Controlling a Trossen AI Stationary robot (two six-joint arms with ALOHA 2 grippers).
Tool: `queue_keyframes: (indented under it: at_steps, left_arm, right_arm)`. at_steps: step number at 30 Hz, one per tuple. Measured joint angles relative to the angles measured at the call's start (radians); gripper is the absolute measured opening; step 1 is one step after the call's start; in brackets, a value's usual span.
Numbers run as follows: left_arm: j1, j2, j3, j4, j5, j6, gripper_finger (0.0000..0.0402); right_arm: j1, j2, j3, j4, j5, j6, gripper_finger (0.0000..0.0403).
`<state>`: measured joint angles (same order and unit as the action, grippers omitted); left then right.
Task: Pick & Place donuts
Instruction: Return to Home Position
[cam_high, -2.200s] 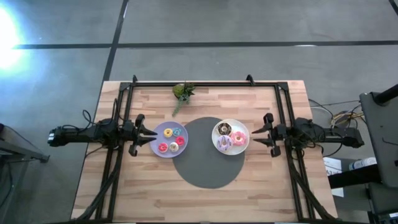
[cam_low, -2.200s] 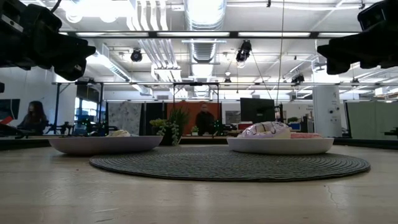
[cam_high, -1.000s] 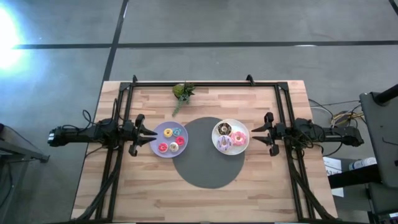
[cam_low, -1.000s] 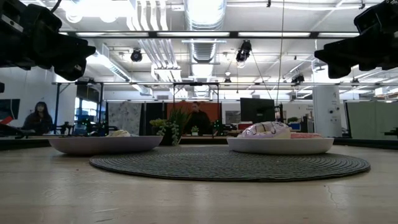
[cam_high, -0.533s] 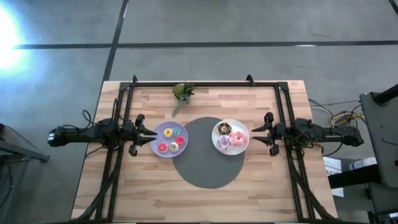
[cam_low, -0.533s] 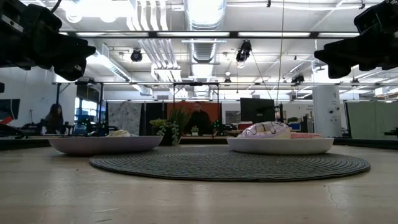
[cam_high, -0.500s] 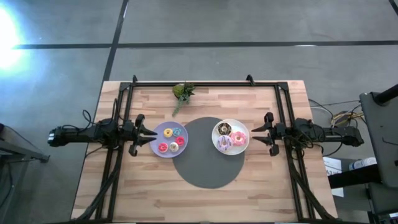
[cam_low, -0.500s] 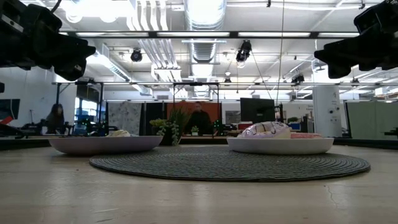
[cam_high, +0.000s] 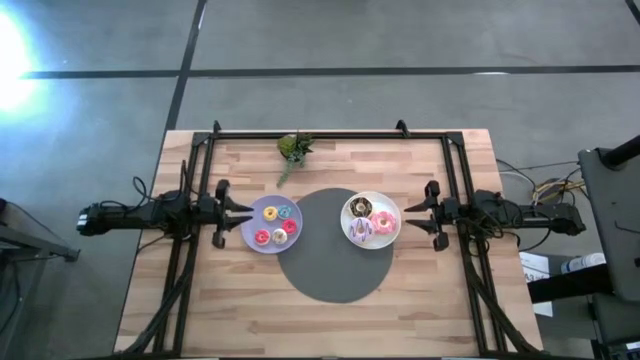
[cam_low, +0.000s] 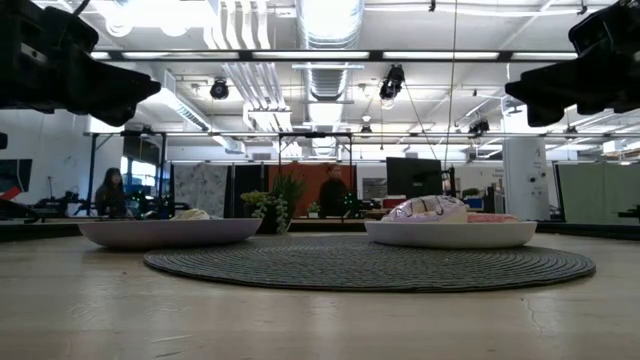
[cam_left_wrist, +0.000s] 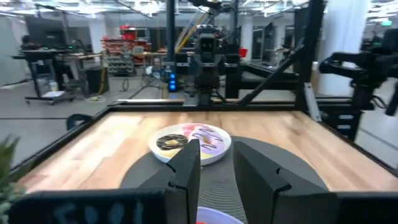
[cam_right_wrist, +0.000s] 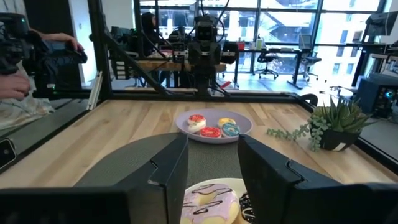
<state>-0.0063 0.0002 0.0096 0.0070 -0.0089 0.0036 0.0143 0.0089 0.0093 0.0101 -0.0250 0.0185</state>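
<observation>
Left arm (cam_high: 130, 216) reaches in level from left side, left tool (cam_high: 240, 213) held high, fingers parted, gripping nothing. Right arm (cam_high: 520, 216) mirrors it from right, right tool (cam_high: 412, 213) high, fingers parted, gripping nothing.

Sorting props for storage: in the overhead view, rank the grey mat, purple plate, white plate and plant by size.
1. Grey mat, clearly largest.
2. Purple plate and white plate: they look about alike, so no ranking.
3. Plant, smallest.
</observation>
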Motion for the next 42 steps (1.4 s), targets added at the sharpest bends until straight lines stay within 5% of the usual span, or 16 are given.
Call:
queue_keyframes:
  at_steps: [42]
  left_arm:
    - [0.02, 0.013, -0.003, 0.021, -0.035, -0.049, 0.0071]
  right_arm:
    - [0.0, 0.001, 0.0, 0.0, 0.001, 0.0, 0.0129]
